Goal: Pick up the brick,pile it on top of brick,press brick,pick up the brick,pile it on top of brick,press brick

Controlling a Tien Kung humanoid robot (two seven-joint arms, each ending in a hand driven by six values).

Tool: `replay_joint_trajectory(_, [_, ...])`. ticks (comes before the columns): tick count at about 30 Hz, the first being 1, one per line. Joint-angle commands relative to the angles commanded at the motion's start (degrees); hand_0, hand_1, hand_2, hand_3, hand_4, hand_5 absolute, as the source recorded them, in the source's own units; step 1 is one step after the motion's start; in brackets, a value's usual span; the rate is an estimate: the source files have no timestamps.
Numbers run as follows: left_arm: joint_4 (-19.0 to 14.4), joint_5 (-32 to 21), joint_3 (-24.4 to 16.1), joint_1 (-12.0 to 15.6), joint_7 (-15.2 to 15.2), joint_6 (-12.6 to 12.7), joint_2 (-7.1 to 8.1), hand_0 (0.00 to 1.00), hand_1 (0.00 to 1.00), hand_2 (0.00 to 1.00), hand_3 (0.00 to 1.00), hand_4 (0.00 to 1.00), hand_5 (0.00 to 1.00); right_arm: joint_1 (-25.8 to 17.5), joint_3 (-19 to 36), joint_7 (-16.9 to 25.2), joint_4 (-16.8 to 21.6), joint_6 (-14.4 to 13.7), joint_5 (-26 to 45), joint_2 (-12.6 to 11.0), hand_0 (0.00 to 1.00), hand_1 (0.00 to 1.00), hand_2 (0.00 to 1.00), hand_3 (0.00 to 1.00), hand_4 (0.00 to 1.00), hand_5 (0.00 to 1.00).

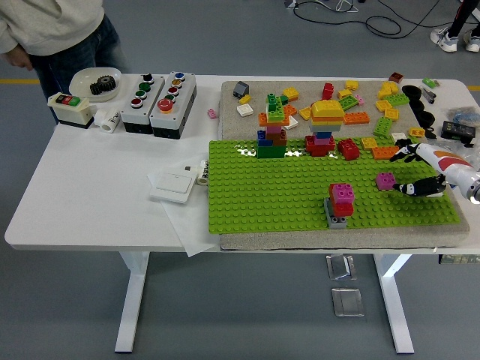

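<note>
Fingers [409, 188]: right hand [420, 185], loosely spread, holding nothing
Purple brick [385, 181]: on green baseplate [255, 195], just beside fingertips
Brick stack [340, 202]: red-pink on grey, mid-plate

We only get one camera here, the head view, so there's no second angle to compare or overlap with. It sits high up on the robot's side and looks forward and down over the white table [90, 210], whose near edge runs across the lower part of the shot with the legs and grey floor showing below it. We're pretty far back: the whole tabletop fits in, plus floor beyond the far edge. The green baseplate [262, 195] lands right of centre. At the top left we catch a person [52, 34] standing at the far side, cropped at the torso. The right hand [420, 186] pokes in from the right edge.
</note>
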Motion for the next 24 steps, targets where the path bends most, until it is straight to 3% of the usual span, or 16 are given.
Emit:
replay_joint_trajectory(17, [0.0,-1.7,2.0,0.0,0.0,0.0,0.04,0.793,0.687,0.592,0.535,0.526,0.509,1.3,-2.3,-0.8,-3.6,1.6,-0.2,2.9,0.746,0.701,0.73,0.66,0.762,0.171])
replay_joint_trajectory(18, [0.0,-1.8,2.1,0.0,-0.1,0.0,0.04,0.794,0.693,0.594,0.534,0.526,0.509,1.4,-2.3,-1.0,-3.9,1.6,-0.1,3.1,0.744,0.703,0.721,0.646,0.718,0.183])
replay_joint_trajectory(24, [0.0,-1.9,2.4,-0.1,-0.1,0.1,0.01,0.795,0.695,0.594,0.534,0.526,0.509,1.8,-2.5,-1.2,-4.7,1.5,0.0,3.5,0.735,0.699,0.706,0.631,0.699,0.203])
